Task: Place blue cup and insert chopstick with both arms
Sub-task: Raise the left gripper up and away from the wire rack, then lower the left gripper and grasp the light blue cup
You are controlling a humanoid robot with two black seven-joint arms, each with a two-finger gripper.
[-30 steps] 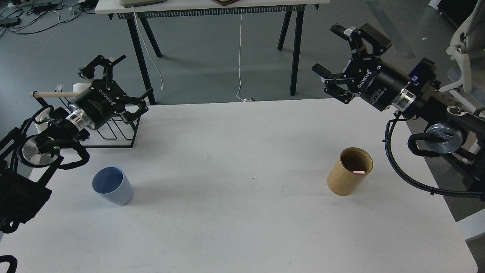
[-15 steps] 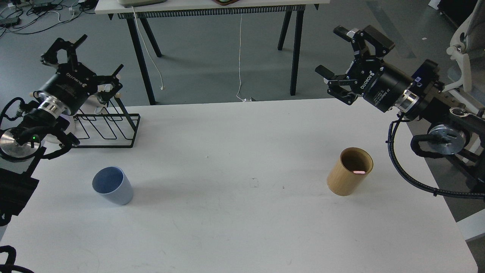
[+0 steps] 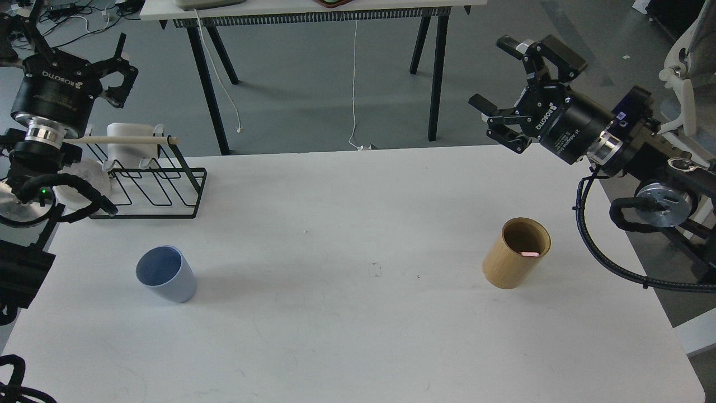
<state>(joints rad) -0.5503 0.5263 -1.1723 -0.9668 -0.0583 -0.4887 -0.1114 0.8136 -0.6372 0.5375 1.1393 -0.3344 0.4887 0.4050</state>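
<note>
The blue cup point(image 3: 166, 274) stands upright on the white table point(image 3: 347, 336) at the left, nothing touching it. Far to the right stands a tan wooden holder point(image 3: 516, 253). Inside its rim only a small pink end of the chopstick point(image 3: 529, 254) shows. My left gripper point(image 3: 61, 45) hangs open and empty at the top left, behind the table and well above the cup. My right gripper point(image 3: 506, 84) is open and empty too, raised beyond the table's far right edge, above and behind the holder.
A black wire rack point(image 3: 151, 190) with a pale wooden rod point(image 3: 128, 140) and a white cup point(image 3: 126, 148) sits at the table's back left corner. Another table's black legs point(image 3: 210, 89) stand on the floor behind. A white chair point(image 3: 685, 78) is at the far right.
My left gripper has swung up and to the left, off the rack, uncovering the rod and white cup. The right gripper drifted slightly right. Cup and holder have not moved.
</note>
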